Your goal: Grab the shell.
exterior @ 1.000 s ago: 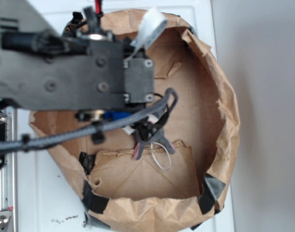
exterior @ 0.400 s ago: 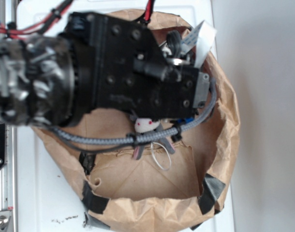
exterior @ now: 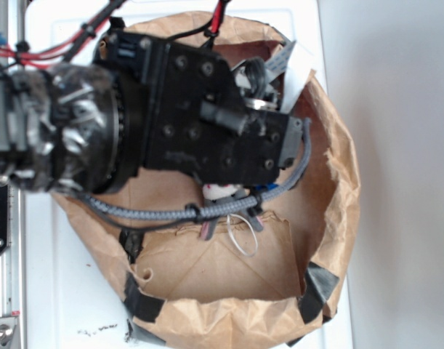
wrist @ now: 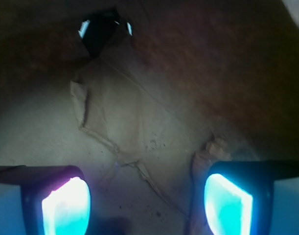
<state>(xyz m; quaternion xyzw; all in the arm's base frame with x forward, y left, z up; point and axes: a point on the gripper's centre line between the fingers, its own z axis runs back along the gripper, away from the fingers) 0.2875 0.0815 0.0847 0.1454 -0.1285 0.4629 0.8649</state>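
Wrist view shows the end effector (wrist: 147,200) open above the paper bag (wrist: 139,127) floor, the orange-tan shell (wrist: 208,156) at its 3 o'clock finger (wrist: 227,203)

Gripper (wrist: 147,205) spread (shell (wrist: 208,156), perhaps).

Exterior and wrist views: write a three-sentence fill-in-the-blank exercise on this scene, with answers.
In the wrist view the end effector is ___, with the shell beside one finger, ungripped.
The brown paper bag is patched with ___ tape.
Under the arm, the plush toy shows a ___ face.
Missing words: open; black; white.
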